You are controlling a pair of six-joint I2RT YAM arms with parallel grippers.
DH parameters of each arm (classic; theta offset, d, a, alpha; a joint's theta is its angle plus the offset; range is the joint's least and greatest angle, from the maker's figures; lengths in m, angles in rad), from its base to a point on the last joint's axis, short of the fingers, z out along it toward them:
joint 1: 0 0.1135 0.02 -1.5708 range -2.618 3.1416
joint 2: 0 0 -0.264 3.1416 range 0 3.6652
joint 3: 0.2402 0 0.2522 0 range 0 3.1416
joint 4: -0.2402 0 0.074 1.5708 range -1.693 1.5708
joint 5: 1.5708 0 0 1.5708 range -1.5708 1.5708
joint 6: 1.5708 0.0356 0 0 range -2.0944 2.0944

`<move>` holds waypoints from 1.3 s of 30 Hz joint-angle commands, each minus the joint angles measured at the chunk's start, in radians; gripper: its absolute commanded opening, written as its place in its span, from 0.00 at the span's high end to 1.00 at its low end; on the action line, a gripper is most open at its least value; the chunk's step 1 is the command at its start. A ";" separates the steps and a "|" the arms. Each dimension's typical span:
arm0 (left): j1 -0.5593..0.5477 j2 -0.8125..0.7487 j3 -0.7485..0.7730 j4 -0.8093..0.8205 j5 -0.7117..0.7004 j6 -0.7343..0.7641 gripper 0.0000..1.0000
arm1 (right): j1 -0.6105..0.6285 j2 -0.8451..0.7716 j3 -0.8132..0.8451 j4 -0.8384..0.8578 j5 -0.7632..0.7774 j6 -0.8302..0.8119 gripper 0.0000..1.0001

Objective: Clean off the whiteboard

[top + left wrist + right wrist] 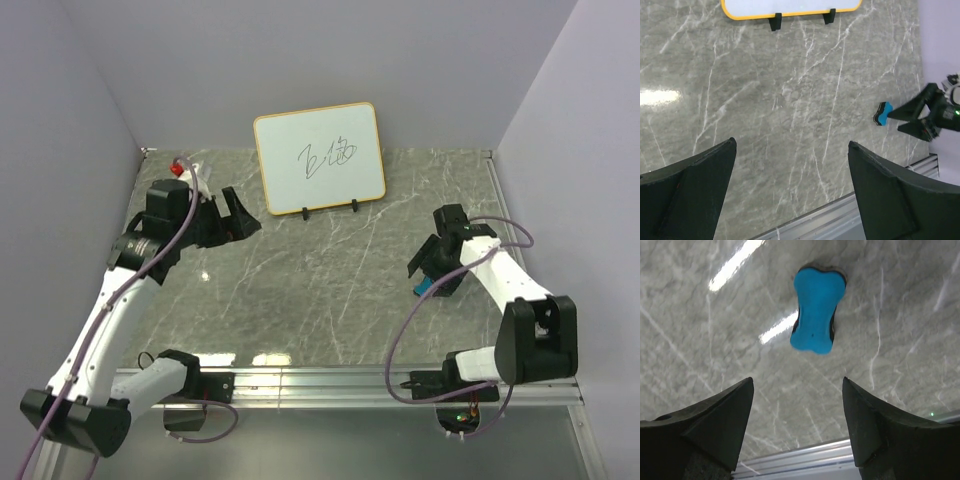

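The whiteboard (318, 158) stands upright on two black feet at the back centre, with black scribbles on it; its lower orange edge shows in the left wrist view (790, 14). A small blue eraser block (816, 310) lies on the marble table, also seen in the top view (424, 285) and in the left wrist view (883, 113). My right gripper (432, 272) is open and hovers just above the eraser, its jaws apart and empty (797, 382). My left gripper (238, 217) is open and empty, left of the board's feet (790, 145).
Grey marble tabletop (320, 290) with purple walls at the back and sides. An aluminium rail (350, 380) runs along the near edge. A red-tipped item (177, 169) sits on the left arm.
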 commanded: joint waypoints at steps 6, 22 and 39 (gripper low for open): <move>-0.013 -0.092 -0.073 -0.045 0.005 -0.015 0.01 | -0.049 0.144 0.047 0.103 0.055 0.025 0.21; -0.022 -0.060 -0.070 -0.036 -0.038 -0.005 0.00 | -0.083 0.268 -0.036 0.205 0.081 0.016 0.75; 0.244 0.406 0.092 0.545 0.266 0.061 0.05 | -0.066 -0.163 0.010 -0.006 -0.140 -0.005 1.00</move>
